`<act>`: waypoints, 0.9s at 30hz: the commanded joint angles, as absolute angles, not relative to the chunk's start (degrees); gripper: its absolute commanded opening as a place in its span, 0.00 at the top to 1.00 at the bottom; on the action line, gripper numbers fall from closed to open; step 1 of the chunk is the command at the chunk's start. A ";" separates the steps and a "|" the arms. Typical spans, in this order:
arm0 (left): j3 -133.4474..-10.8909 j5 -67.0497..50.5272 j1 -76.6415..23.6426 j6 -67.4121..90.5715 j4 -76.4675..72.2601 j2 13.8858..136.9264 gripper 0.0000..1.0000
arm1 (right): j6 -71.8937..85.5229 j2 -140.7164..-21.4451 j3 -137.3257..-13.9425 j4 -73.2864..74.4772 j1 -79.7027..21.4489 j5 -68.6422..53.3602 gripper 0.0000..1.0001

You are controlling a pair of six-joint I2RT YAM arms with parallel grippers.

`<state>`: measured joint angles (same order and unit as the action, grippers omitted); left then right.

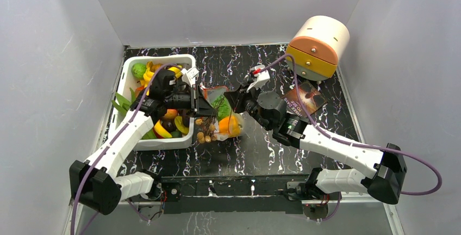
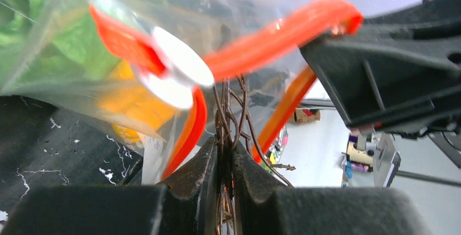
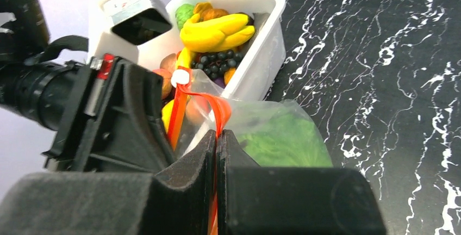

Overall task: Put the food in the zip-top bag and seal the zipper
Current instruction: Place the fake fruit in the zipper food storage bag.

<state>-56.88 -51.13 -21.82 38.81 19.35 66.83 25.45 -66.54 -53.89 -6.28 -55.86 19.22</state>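
Your left pincer (image 2: 225, 156) clamped on brown wiry stems (image 2: 231, 110) at lower centre, your right pincer (image 3: 217, 142) pinched shut on the zipper (image 3: 222, 111), lettuce (image 3: 282, 140) lay inside the zip-top bag (image 3: 255, 114).

We take this for a robotics lab: plain grey panels (image 1: 43, 55) box in a black marbled table (image 1: 261, 153), a left arm (image 1: 117, 148) and right arm (image 1: 337, 148) trail cables from its near edge, and toy food (image 1: 142, 70) fills a white tub (image 1: 157, 58).

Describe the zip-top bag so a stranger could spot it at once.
Find the white tub on the left of the table. Just right of it is the zip-top bag, holding green lettuce. Unlike the brown book farther right, it is clear with a red-orange zipper.
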 commanded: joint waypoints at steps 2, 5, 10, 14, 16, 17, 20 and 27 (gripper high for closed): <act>-60.05 -44.97 -23.35 44.74 21.42 68.02 1.00 | 26.96 -65.91 -54.40 -13.33 -55.84 15.00 1.00; -60.64 -43.29 -23.53 46.11 21.26 68.92 1.00 | 27.36 -65.22 -53.16 -13.94 -55.85 13.84 1.00; -60.57 -39.67 -23.82 49.17 19.07 69.31 1.00 | 28.48 -64.50 -51.45 -14.51 -55.88 11.57 1.00; -60.46 -38.10 -23.90 51.24 17.63 70.09 1.00 | 29.28 -63.87 -50.70 -14.67 -55.85 10.77 1.00; -60.36 -36.92 -23.95 52.02 17.43 70.80 1.00 | 29.71 -63.70 -50.47 -15.13 -55.89 10.34 1.00; -60.07 -36.57 -24.11 52.72 16.78 71.01 1.00 | 29.91 -63.64 -50.45 -15.31 -55.92 10.07 1.00; -59.15 -34.98 -24.54 53.78 15.25 71.35 1.00 | 30.52 -63.71 -50.53 -15.96 -55.93 9.74 1.00; -58.86 -28.16 -25.99 53.00 16.27 71.75 1.00 | 32.27 -65.07 -50.82 -17.15 -56.02 8.14 1.00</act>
